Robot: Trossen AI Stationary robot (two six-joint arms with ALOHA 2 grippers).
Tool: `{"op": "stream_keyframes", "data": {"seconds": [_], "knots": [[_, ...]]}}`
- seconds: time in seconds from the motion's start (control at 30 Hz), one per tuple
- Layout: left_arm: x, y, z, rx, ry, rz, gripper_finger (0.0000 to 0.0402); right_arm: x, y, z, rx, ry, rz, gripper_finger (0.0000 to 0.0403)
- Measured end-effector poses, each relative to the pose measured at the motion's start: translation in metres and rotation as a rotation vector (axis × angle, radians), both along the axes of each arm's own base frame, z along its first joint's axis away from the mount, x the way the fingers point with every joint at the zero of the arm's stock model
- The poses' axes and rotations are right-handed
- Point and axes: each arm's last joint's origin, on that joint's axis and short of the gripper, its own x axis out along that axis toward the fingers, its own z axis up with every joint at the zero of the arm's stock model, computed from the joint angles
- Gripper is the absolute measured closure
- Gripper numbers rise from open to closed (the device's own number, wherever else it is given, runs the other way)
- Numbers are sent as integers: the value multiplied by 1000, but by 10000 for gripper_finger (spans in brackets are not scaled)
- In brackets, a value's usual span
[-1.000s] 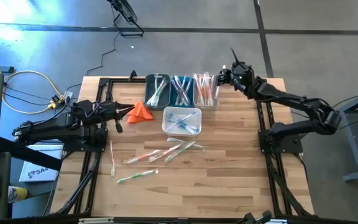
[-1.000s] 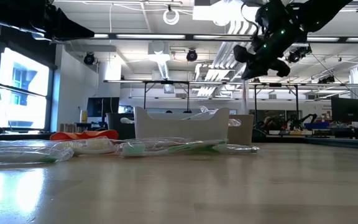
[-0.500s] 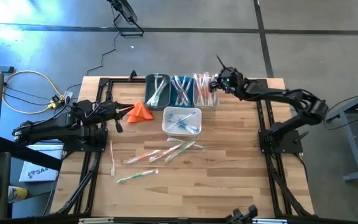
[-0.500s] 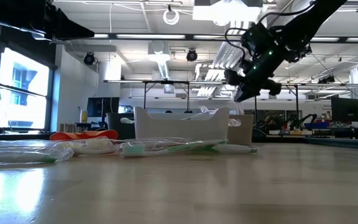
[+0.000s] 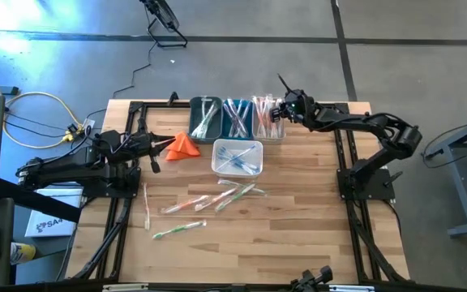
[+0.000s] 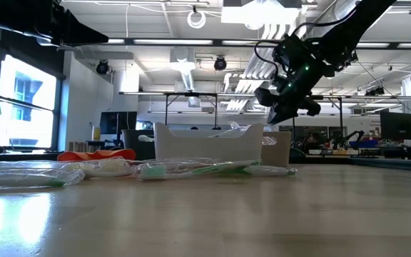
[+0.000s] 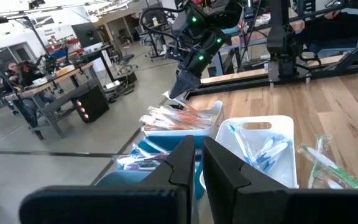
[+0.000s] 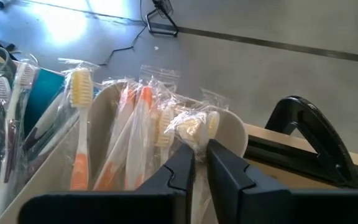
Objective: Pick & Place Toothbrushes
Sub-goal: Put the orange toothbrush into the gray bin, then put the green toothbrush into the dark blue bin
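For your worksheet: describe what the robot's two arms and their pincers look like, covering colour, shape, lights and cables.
Both arms are dark, nearly black, built from slim jointed segments on black frame rails. The right arm has small green lights glowing near its wrist and thin black cables looping alongside. The left pincer and the right pincer each have two flat, matte black fingers with squared tips. No markings are readable.

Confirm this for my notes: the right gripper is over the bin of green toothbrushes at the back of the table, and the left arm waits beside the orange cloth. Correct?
Not quite. The high view shows the right gripper over the bin of orange toothbrushes, the rightmost of the back row; the green ones sit in the leftmost bin. The rest stands: the left gripper waits beside the orange cloth.
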Motion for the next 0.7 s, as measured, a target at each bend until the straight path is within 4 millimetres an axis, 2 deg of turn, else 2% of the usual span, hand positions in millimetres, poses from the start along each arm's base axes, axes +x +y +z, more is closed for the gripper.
{"op": "stream_keyframes", "data": {"seconds": [0.37, 0.53, 0.7], "knots": [[0, 0, 0, 0, 0, 0, 378, 7, 7, 3, -37, 28, 95, 279], [0, 0, 0, 0, 0, 0, 378, 12, 13, 14, -123, 9, 148, 254], [0, 0, 0, 0, 0, 0, 378, 13, 21, 32, -194, -30, 185, 247]]}}
